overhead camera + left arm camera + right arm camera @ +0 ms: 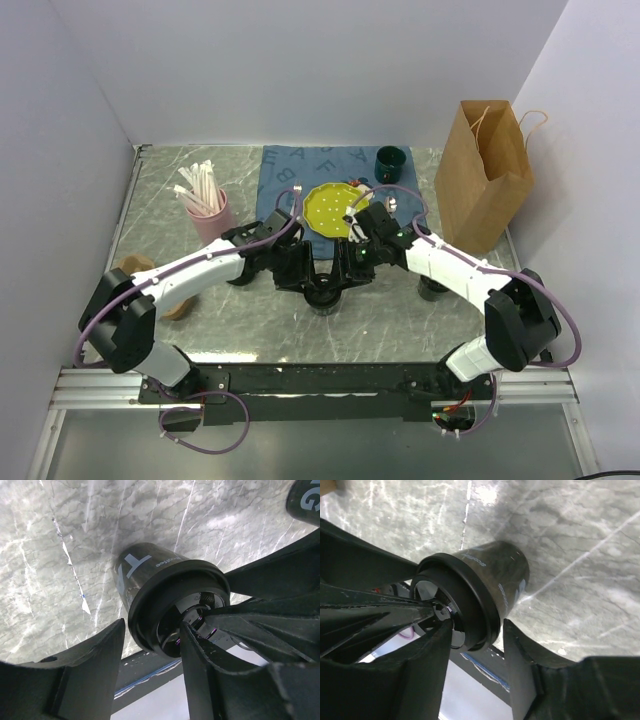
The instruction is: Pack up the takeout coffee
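While the lid [175,605] is already on the takeout coffee [145,570], the actual packing hasn't happened yet. The cup is standing on the table [400,330], front and centre between the two arms, well apart from the brown paper bag [485,185], which stands upright at the back right with its top open. So: lidded, not bagged.

Both arms are on it at once. In the left wrist view, the left gripper [152,627] has its jaws apart and straddling the lid's rim, with one finger [95,670] just outside the lid and the other lying across its top. The right gripper [477,625] mirrors that from the other side — one finger over the lid's top, one down beside the cup wall. Whether either one is really clamped or just sitting around the rim, I honestly can't tell, because the fingers hide the contact spots. My guess is they're seating the lid or setting up a grasp.

What's left, as far as I can judge: get a solid hold, lift the cup upright so nothing spills, carry it across to the bag and lower it in through the top. The bag looks light — the free arm may need to steady it.
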